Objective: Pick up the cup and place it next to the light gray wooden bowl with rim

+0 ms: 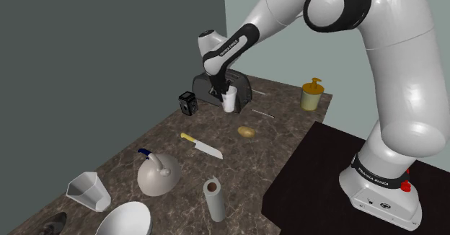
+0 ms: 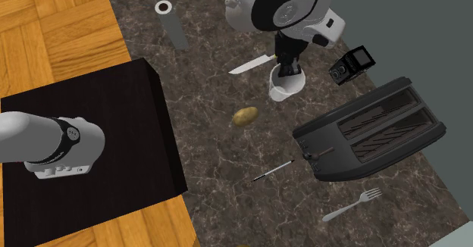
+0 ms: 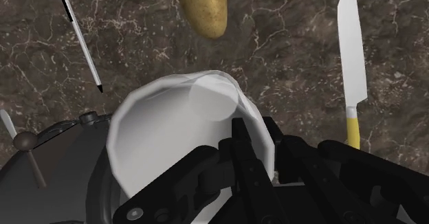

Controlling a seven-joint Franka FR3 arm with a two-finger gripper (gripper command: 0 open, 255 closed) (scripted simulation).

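My gripper (image 1: 225, 91) is shut on the white cup (image 1: 229, 101), just in front of the black toaster (image 1: 244, 88). In the wrist view one finger sits inside the cup (image 3: 172, 130) and the other outside, clasping its rim at the gripper (image 3: 265, 143). In the second exterior view the cup (image 2: 286, 86) hangs under the gripper (image 2: 286, 70), between the knife and the toaster (image 2: 368, 128). The light gray bowl (image 1: 124, 220) stands at the counter's near end, far from the cup.
Around the cup lie a potato (image 1: 246, 132), a yellow-handled knife (image 1: 202, 146), a pen (image 2: 273, 170) and a small black camera (image 1: 188, 103). A fork (image 2: 352, 205) lies past the toaster. Near the bowl are a dome-shaped thing (image 1: 159, 174), a paper roll (image 1: 213, 200) and a white jug (image 1: 89, 192). A soap dispenser (image 1: 311, 95) stands at the far edge.
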